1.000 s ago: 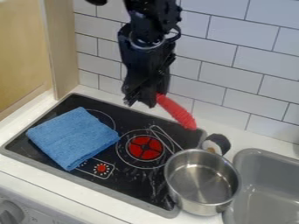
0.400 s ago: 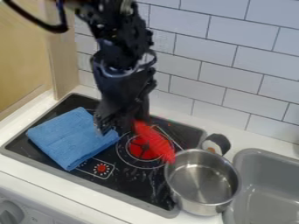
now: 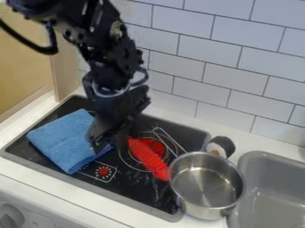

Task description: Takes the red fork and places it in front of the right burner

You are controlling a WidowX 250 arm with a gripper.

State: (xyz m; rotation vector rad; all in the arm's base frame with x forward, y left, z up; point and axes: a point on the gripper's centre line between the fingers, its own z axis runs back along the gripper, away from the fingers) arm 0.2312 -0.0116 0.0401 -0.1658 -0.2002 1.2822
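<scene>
Pincer [image 3: 114, 138] found closed on the red fork [image 3: 148, 158], tip just beside the pot [image 3: 207, 185]. Black stovetop [image 3: 134, 191] separates fork from front edge.

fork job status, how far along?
Done, by the look of it: pickup, with the red fork off at the gripper. In hand: the carry, fork slanting across the view of the right burner, tip toward the pot. Left, probably: shift it in front of the burner, set down, let go.
</scene>
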